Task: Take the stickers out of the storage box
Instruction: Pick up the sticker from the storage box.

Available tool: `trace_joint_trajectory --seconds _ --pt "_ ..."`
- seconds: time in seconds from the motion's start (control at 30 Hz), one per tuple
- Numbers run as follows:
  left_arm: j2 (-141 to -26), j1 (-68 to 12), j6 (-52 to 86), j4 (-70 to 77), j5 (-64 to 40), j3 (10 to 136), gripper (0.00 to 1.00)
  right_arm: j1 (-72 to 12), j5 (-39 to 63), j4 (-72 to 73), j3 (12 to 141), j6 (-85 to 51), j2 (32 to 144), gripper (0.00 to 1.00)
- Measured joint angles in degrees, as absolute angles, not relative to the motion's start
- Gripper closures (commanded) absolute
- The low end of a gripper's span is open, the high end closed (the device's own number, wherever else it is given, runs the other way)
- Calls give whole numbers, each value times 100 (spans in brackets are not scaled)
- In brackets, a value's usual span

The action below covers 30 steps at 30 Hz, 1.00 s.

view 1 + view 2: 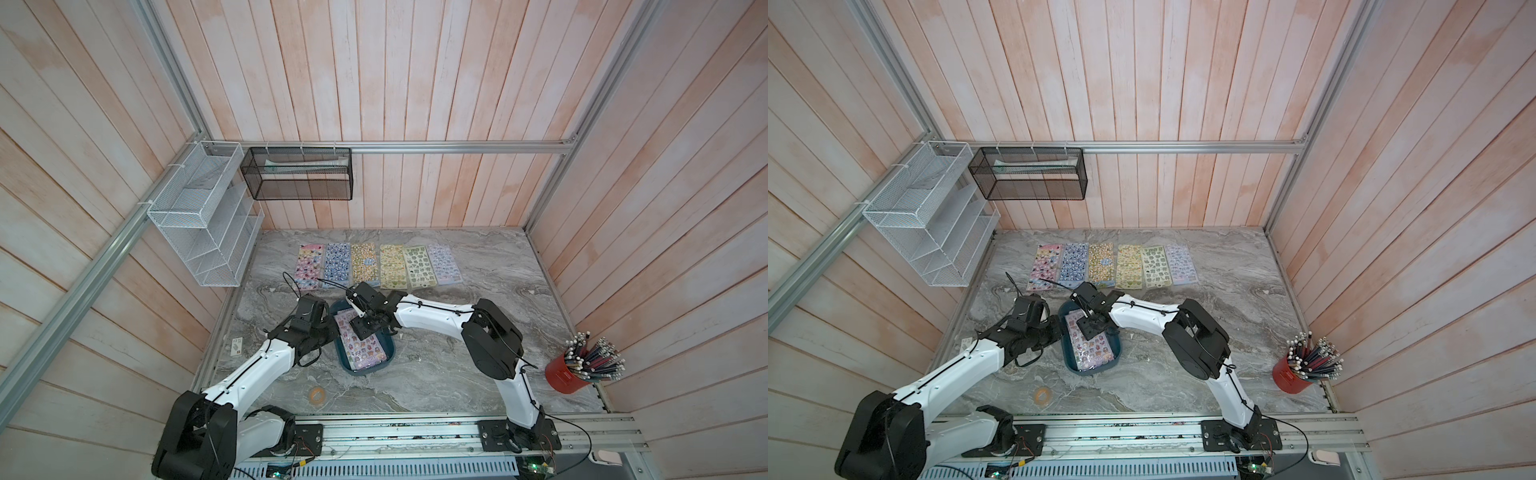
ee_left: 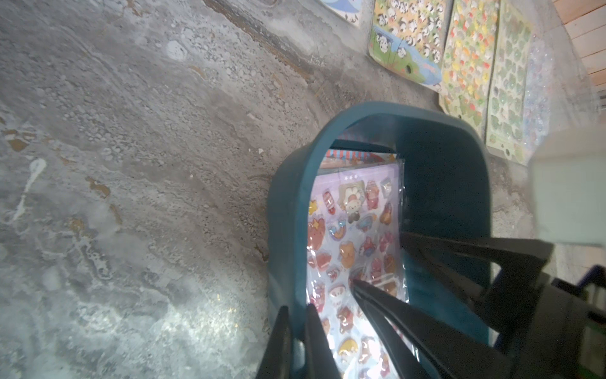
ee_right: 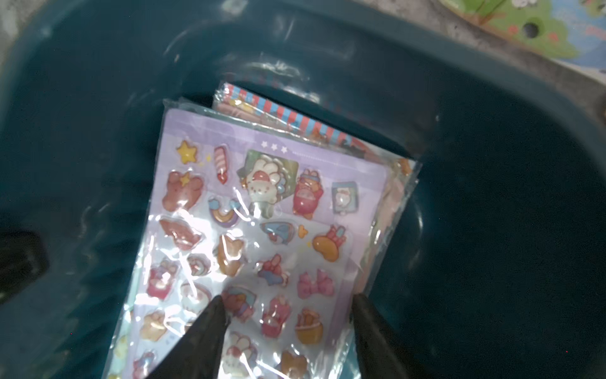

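While six glossy sticker sheets (image 1: 365, 266) are lying on the marble tabletop (image 1: 457, 365), a stack (image 1: 365, 353) is sitting in the teal plastic box (image 2: 285, 210); left jaws pinching its rim, right jaws spread.

The storage box (image 1: 360, 372) sits on the bench (image 1: 436, 365) left of centre, midway between the front and rear edges, and holds a flat stack of stickers (image 1: 365, 349), the top sheet skewed over those beneath. Behind it, six sticker sheets (image 1: 365, 262) lie side by side along the rear edge. A tape roll (image 1: 317, 395) lies before the box near the front edge, a small card (image 1: 237, 347) beside the left edge, and a pencil cup (image 1: 567, 376) at the right edge toward the front corner.
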<state>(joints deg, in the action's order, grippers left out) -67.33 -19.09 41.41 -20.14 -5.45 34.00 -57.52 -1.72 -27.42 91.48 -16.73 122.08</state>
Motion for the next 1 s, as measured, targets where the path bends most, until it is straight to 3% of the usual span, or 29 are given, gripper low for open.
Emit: trace_joint_trajectory --seconds 0.7,1.0 --pt "-6759 -1909 4145 -2012 -550 3406 100 -5638 440 -2370 9091 -1715 12280 21" --pt "-6816 -1909 4147 -1999 -550 3424 100 -5564 639 -2355 9146 -1741 12324 25"
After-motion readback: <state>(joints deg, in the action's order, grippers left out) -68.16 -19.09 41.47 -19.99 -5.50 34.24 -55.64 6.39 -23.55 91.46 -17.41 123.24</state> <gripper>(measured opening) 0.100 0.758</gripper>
